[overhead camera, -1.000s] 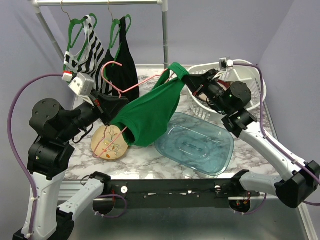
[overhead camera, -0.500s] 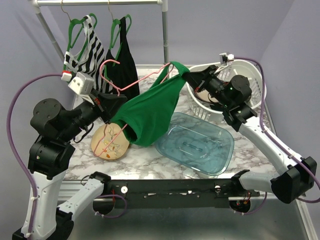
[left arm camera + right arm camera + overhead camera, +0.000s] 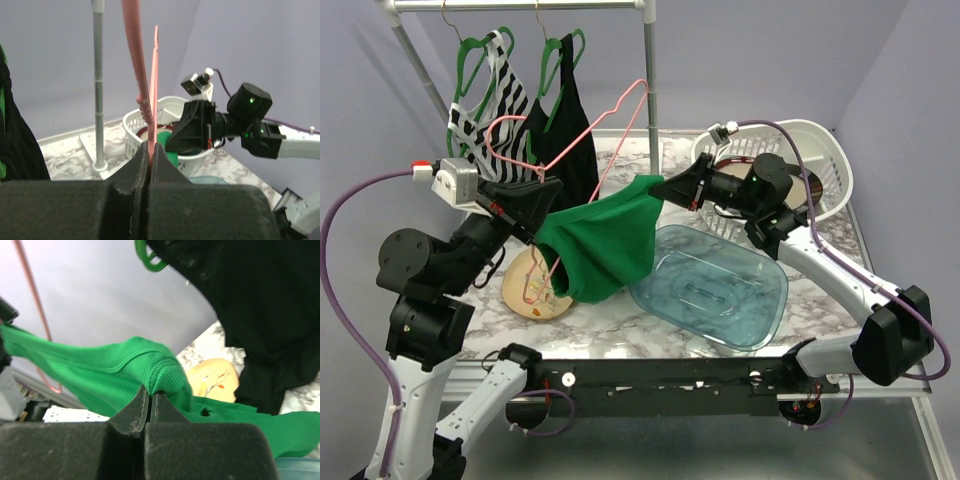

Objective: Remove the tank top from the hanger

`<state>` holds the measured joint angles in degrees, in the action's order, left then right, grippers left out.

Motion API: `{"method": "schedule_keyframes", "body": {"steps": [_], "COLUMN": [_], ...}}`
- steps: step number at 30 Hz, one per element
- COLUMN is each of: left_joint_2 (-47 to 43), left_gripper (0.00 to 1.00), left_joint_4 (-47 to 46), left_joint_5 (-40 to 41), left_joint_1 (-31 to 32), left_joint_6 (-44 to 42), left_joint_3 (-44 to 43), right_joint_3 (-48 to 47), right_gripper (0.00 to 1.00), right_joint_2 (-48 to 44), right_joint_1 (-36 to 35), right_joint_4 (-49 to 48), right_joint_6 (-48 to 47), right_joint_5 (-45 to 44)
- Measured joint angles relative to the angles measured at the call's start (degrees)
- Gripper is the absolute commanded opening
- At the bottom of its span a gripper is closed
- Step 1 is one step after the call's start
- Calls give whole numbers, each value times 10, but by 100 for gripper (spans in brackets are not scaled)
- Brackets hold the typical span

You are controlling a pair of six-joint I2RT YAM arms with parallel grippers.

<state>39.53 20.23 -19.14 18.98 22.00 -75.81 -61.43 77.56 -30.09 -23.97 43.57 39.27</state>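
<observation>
A green tank top (image 3: 605, 235) hangs bunched between my two grippers above the table. A pink wire hanger (image 3: 582, 140) rises from my left gripper (image 3: 548, 188), with its lower end sticking out past the cloth. My left gripper is shut on the hanger; in the left wrist view the pink wire (image 3: 142, 95) stands up from between the closed jaws (image 3: 150, 150). My right gripper (image 3: 660, 186) is shut on the top's right edge. The right wrist view shows a ribbed green fold (image 3: 165, 372) pinched at the jaw tips (image 3: 151, 392).
A clothes rack (image 3: 650, 85) at the back holds a striped top (image 3: 490, 95) and a black top (image 3: 565, 120) on green hangers. A white laundry basket (image 3: 815, 165) stands back right, a clear blue tray (image 3: 715, 285) front centre, a tan plate (image 3: 525, 290) below the top.
</observation>
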Motion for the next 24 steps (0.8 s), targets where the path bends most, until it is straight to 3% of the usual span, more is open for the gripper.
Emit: {"method": "schedule_keyframes", "body": {"steps": [6, 13, 24], "left_joint_2": [-11, -6, -10], "left_gripper": [0, 0, 0], "left_joint_4": [-101, -200, -174], "left_joint_5": [45, 113, 203], "left_joint_1": [0, 0, 0], "left_joint_6": [26, 27, -11], "left_joint_3": [61, 72, 89], "right_joint_3": [1, 1, -63], "right_gripper": [1, 1, 1], "right_joint_2": [5, 15, 10], "right_joint_1": [-58, -108, -119], "right_joint_4": [-6, -6, 65], "right_joint_6": [4, 16, -7], "right_joint_5": [34, 83, 97]}}
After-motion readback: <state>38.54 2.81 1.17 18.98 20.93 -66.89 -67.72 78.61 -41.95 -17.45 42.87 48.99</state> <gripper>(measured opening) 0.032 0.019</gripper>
